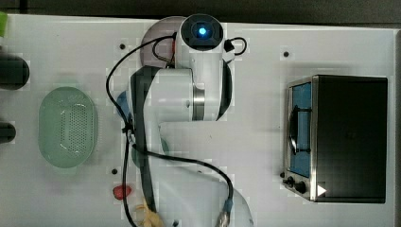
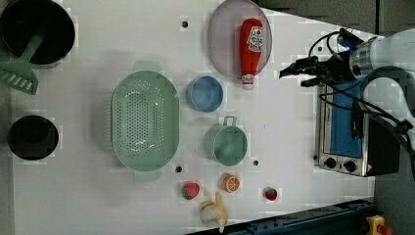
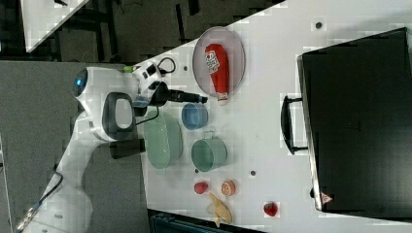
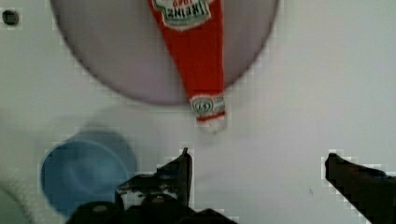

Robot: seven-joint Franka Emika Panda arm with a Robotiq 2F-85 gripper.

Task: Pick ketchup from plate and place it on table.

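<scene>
The hand hovered wide open and empty near the ketchup, apparently lining up on its plate.

The ketchup label reads "HEINZ", seen upside down in the wrist view.

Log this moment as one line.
phase: approach | gripper: open, empty | ketchup: lying on plate, cap past rim | table: not yet placed

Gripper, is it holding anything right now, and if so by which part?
Nothing is held. The gripper is open with bare table between its fingers; the ketchup lies on the plate, untouched.
</scene>
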